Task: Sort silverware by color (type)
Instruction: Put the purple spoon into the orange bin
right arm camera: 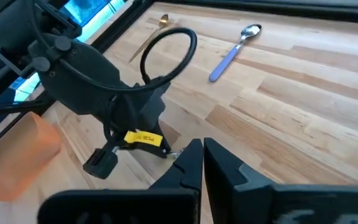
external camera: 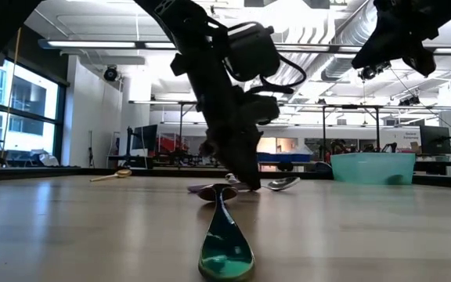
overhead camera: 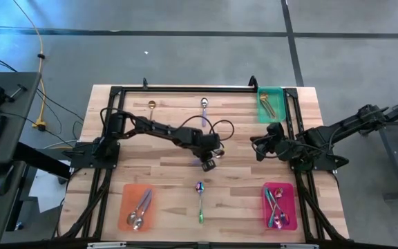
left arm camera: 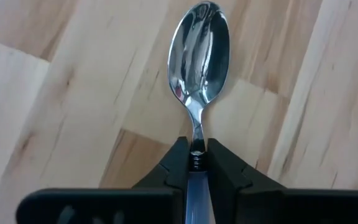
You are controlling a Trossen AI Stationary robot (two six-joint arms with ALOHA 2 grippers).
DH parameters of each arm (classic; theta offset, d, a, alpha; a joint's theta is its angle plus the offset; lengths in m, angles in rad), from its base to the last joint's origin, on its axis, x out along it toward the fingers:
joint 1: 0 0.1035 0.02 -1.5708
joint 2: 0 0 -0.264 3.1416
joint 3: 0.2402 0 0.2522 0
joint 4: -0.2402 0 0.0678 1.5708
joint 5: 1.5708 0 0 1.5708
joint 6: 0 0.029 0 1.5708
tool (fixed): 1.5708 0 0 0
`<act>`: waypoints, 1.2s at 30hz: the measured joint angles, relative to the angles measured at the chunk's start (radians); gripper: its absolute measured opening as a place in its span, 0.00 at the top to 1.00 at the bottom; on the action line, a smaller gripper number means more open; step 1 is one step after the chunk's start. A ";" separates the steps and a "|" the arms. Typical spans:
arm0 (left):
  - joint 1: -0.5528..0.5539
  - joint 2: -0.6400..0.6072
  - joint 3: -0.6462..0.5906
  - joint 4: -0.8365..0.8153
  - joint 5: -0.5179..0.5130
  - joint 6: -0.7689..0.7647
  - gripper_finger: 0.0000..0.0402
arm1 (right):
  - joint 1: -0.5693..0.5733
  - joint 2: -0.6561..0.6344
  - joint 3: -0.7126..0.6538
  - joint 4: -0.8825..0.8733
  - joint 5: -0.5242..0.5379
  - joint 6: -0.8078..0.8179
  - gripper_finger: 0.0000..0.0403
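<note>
A silver spoon (left arm camera: 199, 53) lies bowl-up on the wooden table near its middle, and my left gripper (left arm camera: 197, 152) is shut on it, pointing steeply down (overhead camera: 208, 163). My right gripper (right arm camera: 202, 163) hangs shut and empty above the table's right side (overhead camera: 261, 149). Loose on the table lie a rainbow spoon (overhead camera: 200, 199) near the front, a gold spoon (overhead camera: 152, 105) and a blue-handled silver spoon (overhead camera: 204, 104) at the back. The orange tray (overhead camera: 126, 197) holds silver spoons, the pink tray (overhead camera: 289, 190) rainbow ones, the green tray (overhead camera: 276, 93) gold ones. My left gripper pinches the silver spoon at its neck (left arm camera: 197, 142), just behind the bowl, between its two fingers. The fingers come from above, slanting down, one on each side of the handle. In the low view the bowl (external camera: 282, 184) rests at table level.
A black frame (overhead camera: 185, 88) runs around the tabletop. The rainbow spoon (external camera: 225, 244) lies just in front of my left gripper, toward the near edge. Bare wood lies between the trays and around the middle.
</note>
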 joint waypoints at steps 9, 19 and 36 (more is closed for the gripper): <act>0.013 -0.067 -0.008 -0.125 0.033 0.030 0.95 | 0.000 0.000 0.000 0.013 0.015 -0.023 1.00; 0.015 -0.157 -0.010 -0.252 0.029 0.038 0.99 | 0.000 0.000 0.000 0.013 0.015 -0.053 1.00; 0.046 -0.143 -0.006 -0.248 -0.062 -0.070 0.73 | 0.000 0.000 0.000 0.014 0.015 -0.085 1.00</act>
